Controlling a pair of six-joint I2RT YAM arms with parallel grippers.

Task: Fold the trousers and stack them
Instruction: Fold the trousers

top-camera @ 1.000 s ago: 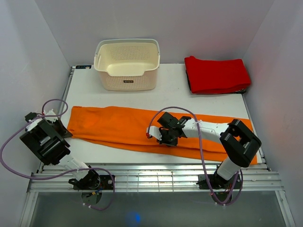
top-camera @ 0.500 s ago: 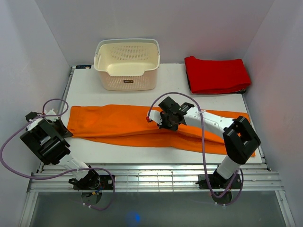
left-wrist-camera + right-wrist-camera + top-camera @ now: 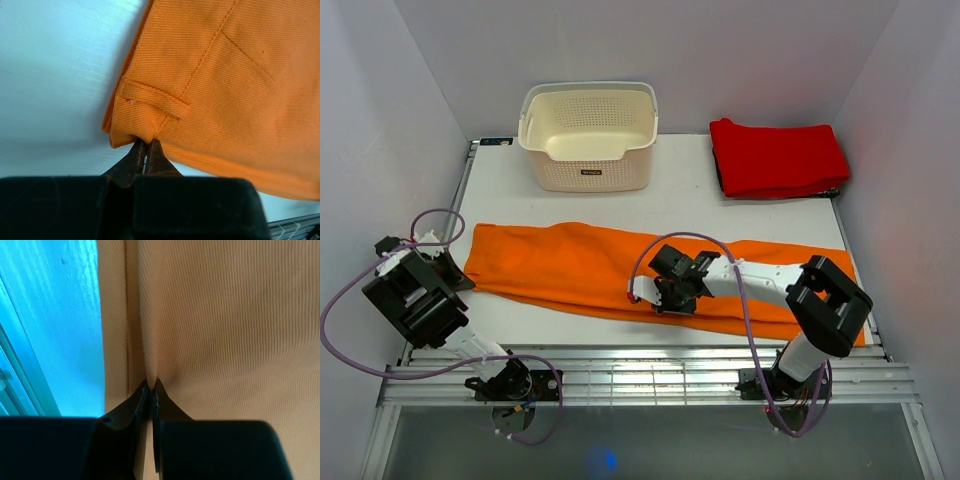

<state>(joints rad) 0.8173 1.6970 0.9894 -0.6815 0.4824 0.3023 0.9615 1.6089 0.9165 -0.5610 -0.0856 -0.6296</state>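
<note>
Folding is barely begun, as we judge it: the trousers (image 3: 570,265) lie at full length across the worktop (image 3: 670,205), not doubled over and not stacked. Their waist end sits right at the tips of the left gripper (image 3: 146,145), which is closed on the waistband corner just below a belt loop (image 3: 152,100). From there the cloth runs away to the right gripper (image 3: 150,385) and on past it. That gripper is also closed, pinching a small ridge of cloth near the trousers' near edge, with a crease rising from its tips.

We read this step as smoothing and squaring the cloth before the first fold. The next move calls for both pinches to let go before one end is carried over the other. The lift must be high enough that the cloth does not drag, and the edges must be kept in line.

Half a second ago the right gripper was further from the arm bases, over the middle of the trousers' width, with the cloth drawn up under it. Now it is back at the near edge, close to where it was a second ago. The far edge beside the waist now bulges slightly. The left gripper has not moved.

Well beyond both grippers stand a basket (image 3: 588,175) and a red folded cloth (image 3: 775,158), apart from the trousers.
</note>
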